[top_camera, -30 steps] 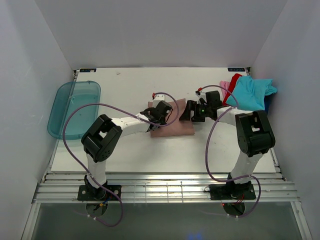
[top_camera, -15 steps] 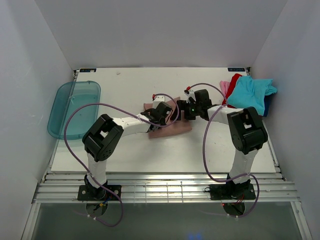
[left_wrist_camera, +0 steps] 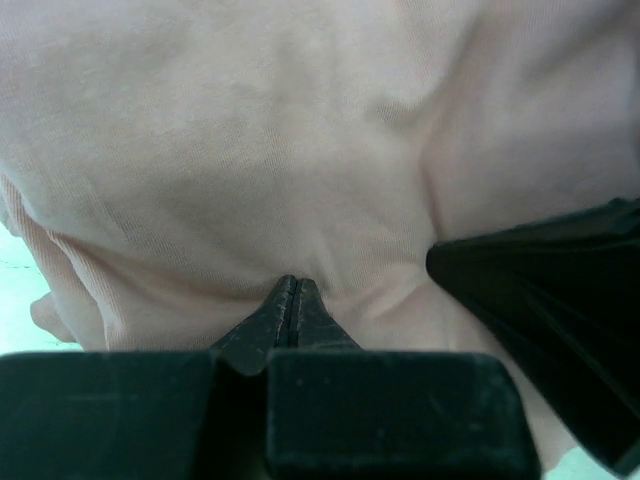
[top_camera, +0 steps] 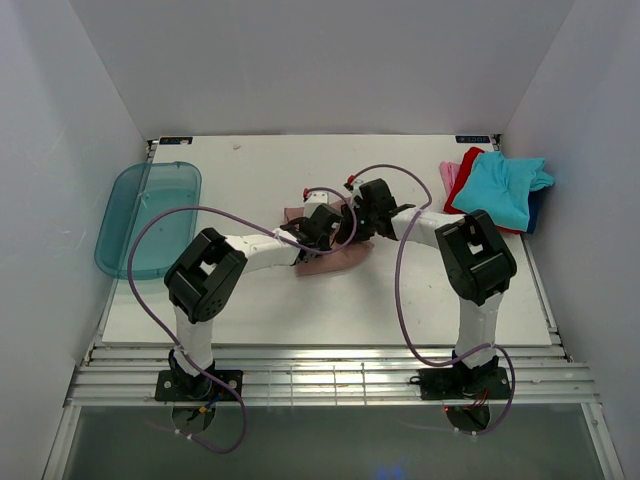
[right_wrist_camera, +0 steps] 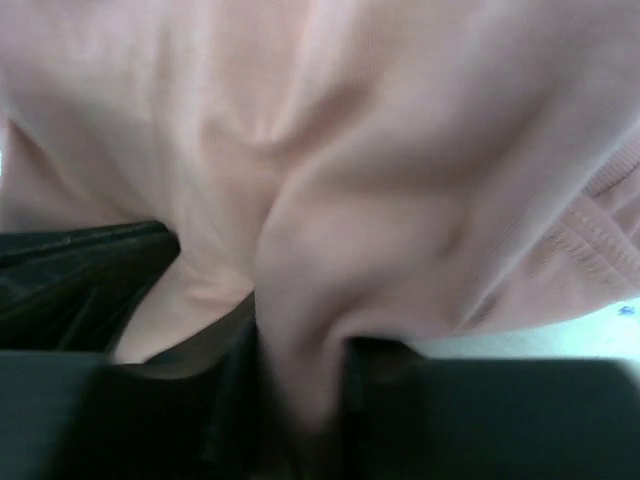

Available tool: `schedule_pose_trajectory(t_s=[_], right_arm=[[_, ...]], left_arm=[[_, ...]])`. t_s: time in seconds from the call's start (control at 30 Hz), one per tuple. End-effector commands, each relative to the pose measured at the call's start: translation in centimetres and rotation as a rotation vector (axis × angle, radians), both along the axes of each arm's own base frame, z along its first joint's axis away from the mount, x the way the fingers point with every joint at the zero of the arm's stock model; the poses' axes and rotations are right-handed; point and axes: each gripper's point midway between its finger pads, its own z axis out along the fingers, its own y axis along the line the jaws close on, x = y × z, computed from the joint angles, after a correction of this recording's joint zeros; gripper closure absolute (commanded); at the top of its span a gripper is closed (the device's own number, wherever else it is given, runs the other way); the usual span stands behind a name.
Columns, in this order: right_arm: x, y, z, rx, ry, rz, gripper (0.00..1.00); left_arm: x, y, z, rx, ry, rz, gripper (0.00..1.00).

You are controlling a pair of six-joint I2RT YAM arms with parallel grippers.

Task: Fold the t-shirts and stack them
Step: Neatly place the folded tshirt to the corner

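Note:
A dusty-pink t-shirt (top_camera: 338,259) lies bunched at the table's middle and fills both wrist views (left_wrist_camera: 300,130) (right_wrist_camera: 380,150). My left gripper (top_camera: 322,226) (left_wrist_camera: 290,284) is shut, its tips pressed against the cloth with nothing showing between them. My right gripper (top_camera: 358,221) (right_wrist_camera: 300,370) sits right beside it, shut on a raised fold of the pink t-shirt that runs down between its fingers. Other t-shirts, turquoise (top_camera: 503,185) on top of red (top_camera: 464,172), pink and dark blue, lie heaped at the back right.
A translucent teal plastic tray (top_camera: 150,215) sits at the table's left edge. White walls close in the table on three sides. Purple cables loop over both arms. The other gripper's dark body shows at the edge of each wrist view.
My right gripper has travelled left across the pink t-shirt to the left gripper and closed on a fold. The shirt has bunched up leftward. The left gripper stayed put.

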Motion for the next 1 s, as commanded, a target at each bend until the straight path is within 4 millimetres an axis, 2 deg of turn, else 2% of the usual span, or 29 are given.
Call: schedule_pose_trajectory(t_s=[0.0, 0.07, 0.13, 0.2, 0.23, 0.27, 0.33, 0.37, 0.47, 0.5, 0.57, 0.6, 0.83, 0.97], right_arm=[[-5.2, -2.0, -6.2, -0.204, 0.2, 0.013, 0.72], [-5.4, -2.1, -6.7, -0.231, 0.213, -0.002, 0.92], [-5.3, -2.2, -6.6, -0.249, 0.203, -0.017, 0.92], [-4.6, -3.0, -6.0, -0.291, 0.172, -0.053, 0.92], [-4.1, -3.2, -5.2, -0.303, 0.15, -0.069, 0.92], [-2.6, -3.9, -4.1, -0.351, 0.091, -0.113, 0.92], [-1.8, -5.2, -2.4, -0.421, 0.056, -0.145, 0.92], [-0.1, -5.8, -0.7, -0.459, -0.005, -0.174, 0.92], [1.4, -7.5, 2.0, -0.527, -0.061, -0.208, 0.92], [2.1, -7.8, 3.4, -0.543, -0.087, -0.211, 0.92], [3.0, -8.9, 5.0, -0.571, -0.121, -0.236, 0.92], [3.7, -9.2, 6.4, -0.575, -0.152, -0.244, 0.92], [5.7, -13.9, 10.8, -0.658, -0.231, -0.333, 0.92], [7.3, -17.9, 13.7, -0.718, -0.283, -0.387, 0.92]], left_arm=[[0.4, -0.3, 0.7, -0.04, -0.017, 0.006, 1.0], [0.4, -0.2, 1.0, -0.041, -0.021, 0.007, 1.0], [0.5, -0.1, 1.4, -0.043, -0.027, 0.008, 1.0], [0.6, -0.1, 2.8, -0.056, -0.046, 0.013, 1.0], [0.6, 0.1, 3.4, -0.057, -0.05, 0.015, 1.0], [0.7, 0.1, 5.1, -0.077, -0.074, 0.018, 1.0], [0.7, 0.4, 6.9, -0.091, -0.099, 0.019, 1.0], [0.7, 0.5, 8.8, -0.116, -0.126, 0.021, 1.0], [0.3, 1.1, 10.6, -0.135, -0.15, 0.025, 1.0], [0.1, 1.4, 11.9, -0.154, -0.17, 0.026, 1.0], [-0.5, 2.0, 12.2, -0.158, -0.169, 0.032, 1.0], [-0.8, 2.2, 13.2, -0.176, -0.186, 0.033, 1.0], [-2.7, 4.3, 13.1, -0.175, -0.18, 0.057, 1.0], [-3.7, 5.3, 11.7, -0.167, -0.155, 0.077, 1.0]])
